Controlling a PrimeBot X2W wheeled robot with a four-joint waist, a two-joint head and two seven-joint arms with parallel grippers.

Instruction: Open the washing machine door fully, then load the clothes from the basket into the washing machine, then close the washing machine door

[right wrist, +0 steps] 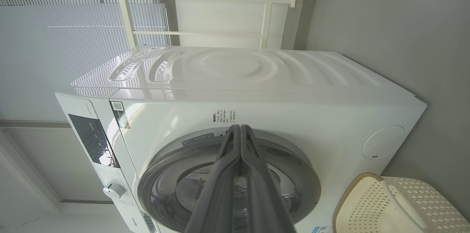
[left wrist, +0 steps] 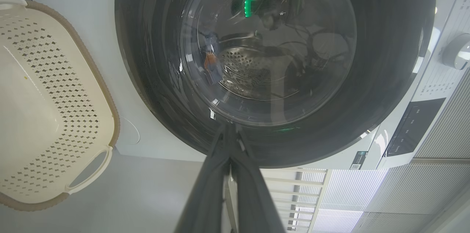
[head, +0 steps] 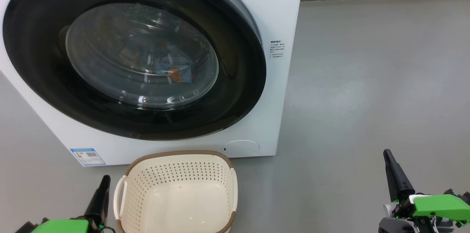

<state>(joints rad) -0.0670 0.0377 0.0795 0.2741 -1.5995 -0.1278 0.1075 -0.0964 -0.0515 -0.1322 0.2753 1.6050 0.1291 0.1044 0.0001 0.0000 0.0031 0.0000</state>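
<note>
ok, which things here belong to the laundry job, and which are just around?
Job: washing machine; washing machine door, closed; clothes, seen through the door; basket, empty.
Just around: blue label; round cap; control dial; window blinds.

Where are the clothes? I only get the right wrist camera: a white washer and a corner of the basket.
Observer: The head view shows the clothes inside the drum, behind the glass of the washing machine door.
Operator: Is the basket empty?
Observer: Yes. From above, the basket shows a bare bottom.
Operator: Where's the other gripper?
Observer: The left gripper is shut, beside the basket's left handle.
</note>
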